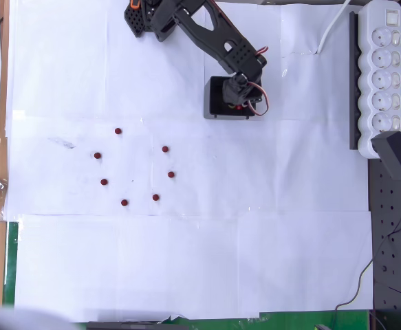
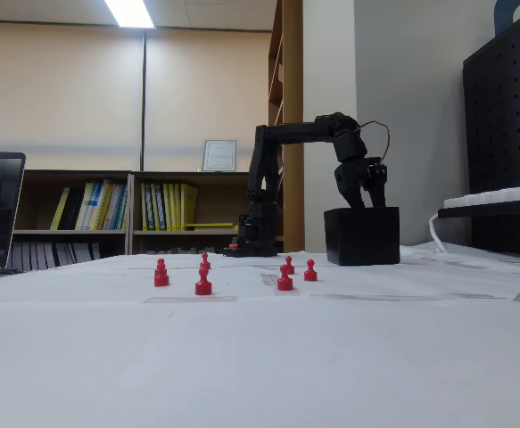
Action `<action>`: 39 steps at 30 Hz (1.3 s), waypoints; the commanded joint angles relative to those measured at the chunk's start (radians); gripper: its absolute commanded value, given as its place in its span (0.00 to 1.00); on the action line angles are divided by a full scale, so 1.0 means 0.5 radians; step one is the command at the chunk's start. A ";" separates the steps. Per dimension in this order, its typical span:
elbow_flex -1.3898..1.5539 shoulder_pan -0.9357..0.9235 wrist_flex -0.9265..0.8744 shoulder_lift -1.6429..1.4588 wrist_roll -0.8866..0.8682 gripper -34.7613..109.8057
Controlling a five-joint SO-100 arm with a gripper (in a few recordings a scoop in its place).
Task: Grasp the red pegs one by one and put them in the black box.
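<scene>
The black box (image 1: 215, 96) stands near the arm's base, and in the fixed view the box (image 2: 362, 239) is at the right of the sheet. My gripper (image 1: 239, 100) hangs straight over it, fingertips just above the rim (image 2: 359, 201), jaws apart with a gap showing between them. One red peg (image 1: 239, 106) shows inside the box under the fingers. Several red pegs lie in a loose ring on the white paper, among them ones at the upper left (image 1: 118, 130), right (image 1: 170, 174) and bottom (image 1: 124, 203). In the fixed view they stand upright (image 2: 203, 283).
A white power strip (image 1: 382, 72) on a black rail lines the right edge, with a cable (image 1: 331, 31) running toward the box. The arm's base (image 1: 145, 17) sits at the top. A wooden edge (image 1: 1, 172) borders the left.
</scene>
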State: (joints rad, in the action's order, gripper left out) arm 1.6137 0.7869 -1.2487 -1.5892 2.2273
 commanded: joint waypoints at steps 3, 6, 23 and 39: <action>0.086 -0.015 -0.138 0.110 -0.012 0.37; 0.172 -0.015 -0.230 0.169 -0.012 0.38; -0.607 -0.795 -0.098 1.046 -0.761 0.38; -2.108 -1.672 1.605 1.319 -1.479 0.38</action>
State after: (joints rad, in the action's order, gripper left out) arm 0.5921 0.0077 -0.6443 -0.9311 1.5064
